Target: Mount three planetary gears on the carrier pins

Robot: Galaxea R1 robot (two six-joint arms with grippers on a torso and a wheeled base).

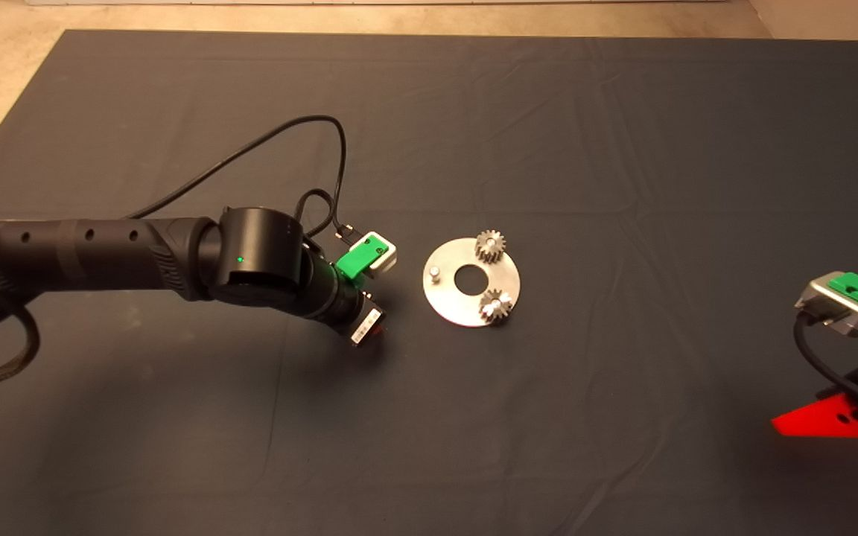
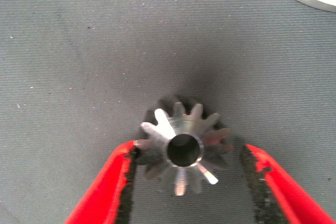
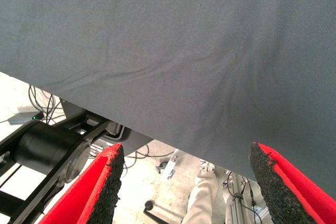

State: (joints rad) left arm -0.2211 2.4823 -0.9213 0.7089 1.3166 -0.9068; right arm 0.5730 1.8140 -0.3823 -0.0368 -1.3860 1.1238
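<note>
A: Where's your third gear (image 2: 184,148)?

B: Between the fingers of your left claw (image 2: 185,182), lying flat on the mat (image 1: 623,149), hole up. One pad touches its teeth, the other stands just off them, so the claw is apart, not yet clamped.

A: And the pin it's meant for?

B: The disc (image 1: 471,281) lies just right of that claw. Two gears (image 1: 489,246) already sit on the far and near-right pins; the bare pin (image 1: 435,272) is on the disc's left side, the side nearest your left claw.

A: So which arm?

B: The left, I'd judge. Your right claw (image 3: 186,182) is parked at the near right edge, fingers partway apart, holding nothing. Close on the gear, lift, carry it a little right.
</note>
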